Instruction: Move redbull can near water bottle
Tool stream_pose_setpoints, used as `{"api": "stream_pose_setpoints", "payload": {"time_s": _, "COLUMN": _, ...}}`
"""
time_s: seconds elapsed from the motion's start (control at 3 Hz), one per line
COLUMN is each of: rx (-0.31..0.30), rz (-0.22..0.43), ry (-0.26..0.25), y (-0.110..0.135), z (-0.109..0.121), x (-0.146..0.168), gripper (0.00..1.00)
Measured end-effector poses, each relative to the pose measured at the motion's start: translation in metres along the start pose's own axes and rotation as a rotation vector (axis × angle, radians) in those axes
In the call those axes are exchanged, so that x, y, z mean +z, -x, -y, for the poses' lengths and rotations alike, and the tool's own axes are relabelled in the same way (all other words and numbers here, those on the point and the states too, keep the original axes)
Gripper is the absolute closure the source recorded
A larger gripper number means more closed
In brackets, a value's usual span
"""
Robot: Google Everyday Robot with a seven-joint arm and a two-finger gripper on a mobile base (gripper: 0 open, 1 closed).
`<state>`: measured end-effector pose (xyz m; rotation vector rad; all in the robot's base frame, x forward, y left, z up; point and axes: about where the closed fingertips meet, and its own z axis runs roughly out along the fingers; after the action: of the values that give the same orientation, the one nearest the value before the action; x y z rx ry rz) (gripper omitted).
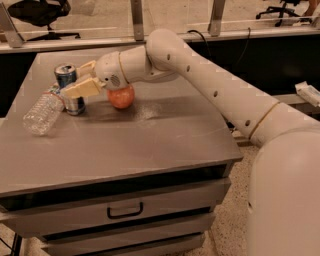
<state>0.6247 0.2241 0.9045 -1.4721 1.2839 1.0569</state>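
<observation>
Far out over the grey counter (pixel 150 145), my white arm (pixel 210 80) reaches from four o'clock toward the ten o'clock corner, where my claw (pixel 70 80) sits at the redbull can (pixel 68 75). The can stands upright on the counter, its silver top showing above the claw and its lower body partly hidden behind it. Whether my claw is clamped on the can or merely set about it, I cannot tell.

At the can's eight o'clock the water bottle (pixel 42 112) lies on its side, clear and ribbed, its neck pointing up toward the can and reaching right beside it; I cannot tell if the two touch. At the can's three o'clock a reddish-orange round fruit (pixel 121 97) rests on the counter, tucked just under my wrist.

Below the counter's front edge, at six o'clock, a drawer (pixel 165 202) shows a dark handle (pixel 125 210). Beyond the counter, at eleven o'clock, a black office chair (pixel 40 12) stands on the floor.
</observation>
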Motion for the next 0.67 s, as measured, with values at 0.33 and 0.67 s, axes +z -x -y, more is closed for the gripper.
{"api": "stream_pose_setpoints", "payload": {"time_s": 0.33, "rx": 0.016, "rz": -0.021, "ry": 0.004, "y": -0.0033, "z": 0.0002, "x": -0.0023, "gripper": 0.0}}
{"api": "stream_pose_setpoints", "payload": {"time_s": 0.67, "rx": 0.022, "rz": -0.052, "ry": 0.001, "y": -0.0047, "z": 0.0009, "x": -0.009, "gripper": 0.0}}
